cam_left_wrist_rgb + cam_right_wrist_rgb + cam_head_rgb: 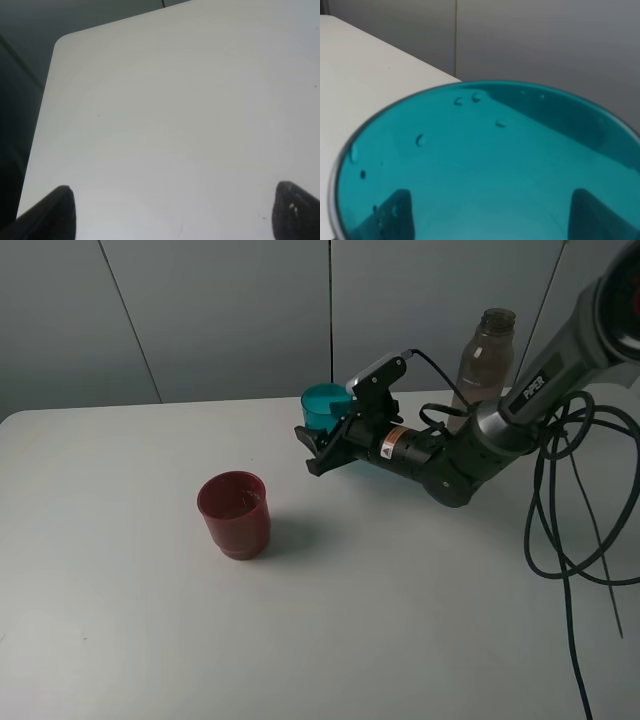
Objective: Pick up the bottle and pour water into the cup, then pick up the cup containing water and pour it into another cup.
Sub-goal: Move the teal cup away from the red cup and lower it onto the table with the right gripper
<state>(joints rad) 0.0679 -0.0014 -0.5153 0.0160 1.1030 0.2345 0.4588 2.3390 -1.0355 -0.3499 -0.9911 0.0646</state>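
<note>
- Grey wall panels back my view, and the white tabletop (pixel 120 620) fills most of it.
- My right arm (pixel 560 350) reaches in from the upper right, with black cables (pixel 560 540) hanging off it near the tabletop's right edge.
- I see the bottle (pixel 486 360) standing upright at the back right, partly behind that arm.
- My right end effector (pixel 325 445) is clamped on the teal cup (pixel 325 408) and holds it clear of the tabletop; in the right wrist view its dark fingers (pixel 395 212) show through the cup wall on either side, and droplets cling to the inside.
- I see the dark red cup (pixel 235 514) upright on the tabletop, left of and nearer than the teal cup, well apart from it.
- My left end effector (pixel 172 212) shows only two dark fingertips (pixel 52 212) set wide apart over bare tabletop, with nothing between them.
</note>
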